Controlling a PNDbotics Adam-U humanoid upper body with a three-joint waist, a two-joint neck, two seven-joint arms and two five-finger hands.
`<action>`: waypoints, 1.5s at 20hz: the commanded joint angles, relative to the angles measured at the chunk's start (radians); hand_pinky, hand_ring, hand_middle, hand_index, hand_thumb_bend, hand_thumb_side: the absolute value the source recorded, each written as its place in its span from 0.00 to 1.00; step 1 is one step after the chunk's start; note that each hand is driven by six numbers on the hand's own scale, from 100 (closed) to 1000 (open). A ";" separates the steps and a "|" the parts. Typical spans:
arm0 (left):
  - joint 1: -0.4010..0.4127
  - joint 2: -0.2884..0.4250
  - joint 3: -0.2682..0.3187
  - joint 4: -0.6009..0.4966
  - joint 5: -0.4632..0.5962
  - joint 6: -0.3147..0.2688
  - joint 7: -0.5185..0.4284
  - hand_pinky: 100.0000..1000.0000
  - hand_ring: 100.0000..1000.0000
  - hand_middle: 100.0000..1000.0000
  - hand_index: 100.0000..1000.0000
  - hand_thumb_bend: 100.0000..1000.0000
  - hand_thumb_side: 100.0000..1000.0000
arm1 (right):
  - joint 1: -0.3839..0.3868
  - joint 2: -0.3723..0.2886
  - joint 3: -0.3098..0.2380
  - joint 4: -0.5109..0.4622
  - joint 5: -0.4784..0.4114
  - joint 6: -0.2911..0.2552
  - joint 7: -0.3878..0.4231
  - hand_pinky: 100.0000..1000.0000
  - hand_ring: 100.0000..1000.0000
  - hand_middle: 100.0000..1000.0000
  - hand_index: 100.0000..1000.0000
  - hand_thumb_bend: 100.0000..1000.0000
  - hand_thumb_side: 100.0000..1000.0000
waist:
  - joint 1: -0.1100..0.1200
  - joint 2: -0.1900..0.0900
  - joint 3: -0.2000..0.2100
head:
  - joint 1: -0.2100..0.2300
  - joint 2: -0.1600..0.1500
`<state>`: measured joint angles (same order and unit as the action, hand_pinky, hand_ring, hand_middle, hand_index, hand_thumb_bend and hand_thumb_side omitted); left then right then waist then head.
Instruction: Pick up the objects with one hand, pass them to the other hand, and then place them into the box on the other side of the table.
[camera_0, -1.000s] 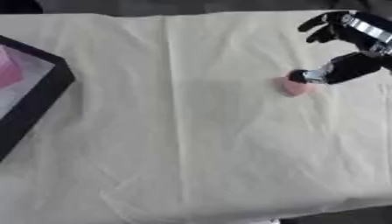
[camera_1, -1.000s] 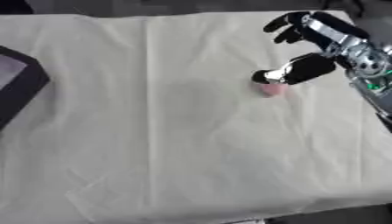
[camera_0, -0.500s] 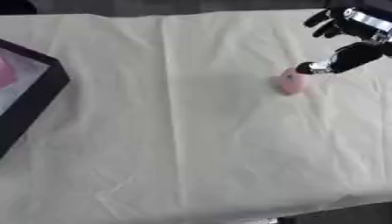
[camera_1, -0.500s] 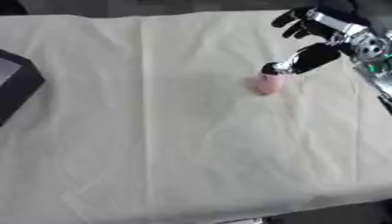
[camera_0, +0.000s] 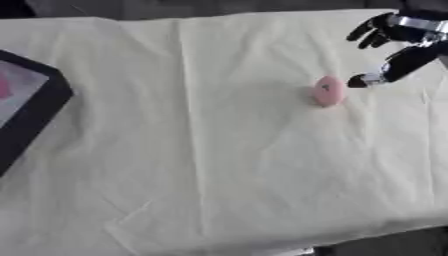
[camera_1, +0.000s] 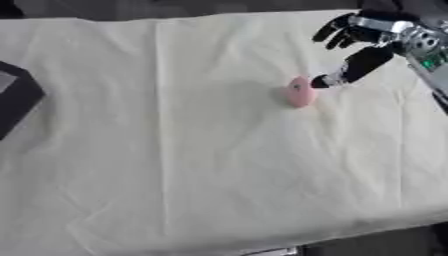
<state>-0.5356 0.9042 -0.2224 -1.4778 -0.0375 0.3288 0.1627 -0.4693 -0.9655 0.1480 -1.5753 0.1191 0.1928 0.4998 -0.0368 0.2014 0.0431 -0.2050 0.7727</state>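
small pink rounded object (camera_1: 300, 92) lies on the cream wrinkled tablecloth (camera_0: 219, 150), well right of the black-rimmed box (camera_0: 39, 112). right hand (camera_1: 367, 42) hovers just right of the object, fingers spread open, holding nothing; thumb tip near it, contact unclear.

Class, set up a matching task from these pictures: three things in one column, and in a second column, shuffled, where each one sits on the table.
Things:
1. pink object
2. black box
3. right hand

Places:
A. at the left edge of the table
B. upper right, fingers open, just right of the pink thing
C. lying on the cloth, right of the middle

Pairs: 1-C, 2-A, 3-B
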 joint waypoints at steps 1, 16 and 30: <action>-0.017 0.021 0.022 -0.016 0.002 -0.002 0.006 0.78 0.63 0.65 0.72 0.37 0.43 | -0.022 -0.044 -0.015 0.027 0.019 -0.015 0.029 0.87 0.80 0.80 0.76 0.54 0.04 | 0.007 -0.003 0.001 | -0.006 -0.003; -0.026 0.008 0.020 -0.020 0.005 0.000 0.009 0.79 0.63 0.65 0.72 0.37 0.43 | -0.066 -0.004 0.022 0.102 0.074 -0.036 0.056 0.87 0.81 0.80 0.75 0.53 0.05 | 0.009 0.013 0.018 | -0.011 -0.003; -0.037 0.001 0.023 -0.026 0.007 0.004 0.013 0.78 0.63 0.65 0.71 0.36 0.43 | -0.094 0.034 0.032 0.198 0.147 -0.044 0.066 0.87 0.82 0.80 0.75 0.51 0.05 | 0.009 0.025 0.032 | -0.013 -0.003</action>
<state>-0.5553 0.8855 -0.2180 -1.4903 -0.0352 0.3324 0.1718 -0.5465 -0.9088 0.1868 -1.3790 0.2561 0.1505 0.5629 -0.0367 0.2252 0.0753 -0.2143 0.7727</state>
